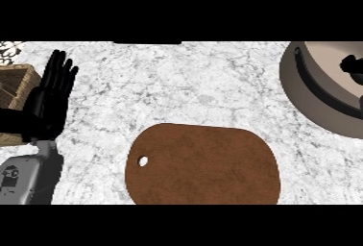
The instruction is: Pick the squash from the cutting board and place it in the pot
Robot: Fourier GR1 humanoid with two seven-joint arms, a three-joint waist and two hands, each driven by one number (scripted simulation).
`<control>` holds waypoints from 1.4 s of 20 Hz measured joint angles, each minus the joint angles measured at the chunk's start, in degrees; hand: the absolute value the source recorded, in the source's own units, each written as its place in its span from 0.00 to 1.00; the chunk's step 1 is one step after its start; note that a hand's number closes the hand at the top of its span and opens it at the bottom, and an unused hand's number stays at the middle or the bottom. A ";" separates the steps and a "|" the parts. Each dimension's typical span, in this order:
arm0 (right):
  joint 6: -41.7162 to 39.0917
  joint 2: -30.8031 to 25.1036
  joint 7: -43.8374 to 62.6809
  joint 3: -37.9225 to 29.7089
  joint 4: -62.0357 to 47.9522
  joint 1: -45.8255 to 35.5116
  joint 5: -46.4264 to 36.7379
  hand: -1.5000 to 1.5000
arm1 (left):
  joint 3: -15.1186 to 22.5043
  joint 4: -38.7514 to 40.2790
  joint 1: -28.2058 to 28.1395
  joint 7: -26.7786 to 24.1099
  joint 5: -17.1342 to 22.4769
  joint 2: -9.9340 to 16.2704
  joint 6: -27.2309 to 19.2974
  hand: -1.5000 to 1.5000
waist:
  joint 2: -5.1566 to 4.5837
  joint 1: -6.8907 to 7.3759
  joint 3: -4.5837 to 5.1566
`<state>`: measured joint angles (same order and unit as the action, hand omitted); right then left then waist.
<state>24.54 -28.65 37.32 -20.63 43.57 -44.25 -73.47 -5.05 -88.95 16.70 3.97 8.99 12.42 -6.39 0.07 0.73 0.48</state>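
Nearest the viewer, at the lower left, comes the grey forearm of the left arm, rising to the left hand [50, 96], whose black fingers stand straight and together, pointing away up the counter. It holds nothing and touches nothing that I can make out; it looks parked at the left edge, out of the way of the work in the middle.

Just right of it, in the lower centre, lies the cutting board [205, 166], a brown rounded slab with a small hanging hole near its left side. Its top is bare: no squash rests on it.

Behind and around the board spreads the marble counter [177, 86], white with grey veining. At the far left edge, partly hidden behind the left hand, sits a wicker basket [18, 86], which plays no part in the task.

Farther off, at the upper right, is the pot [312, 91], a wide grey-brown vessel cut by the frame, well apart from the board. Over its inside shows a small black shape that I take for part of the right hand [349, 65]; too little of it shows to tell whether its fingers are curled or straight.

The squash is nowhere in view. With the board bare and that hand over the pot, my judgement is that it is either hidden in the hand or already down inside, so the placing step seems at or near its end.
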 measured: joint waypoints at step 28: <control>8.32 1.74 -31.72 -21.65 -0.07 -0.54 38.38 0.00 | -0.47 0.78 -1.47 -1.82 -0.85 -0.68 0.63 0.50 | 0.50 -0.55 0.49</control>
<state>32.86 -26.91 5.60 -42.28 43.50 -44.79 -35.09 -5.52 -88.17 15.23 2.15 8.14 11.75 -5.76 0.57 0.18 0.97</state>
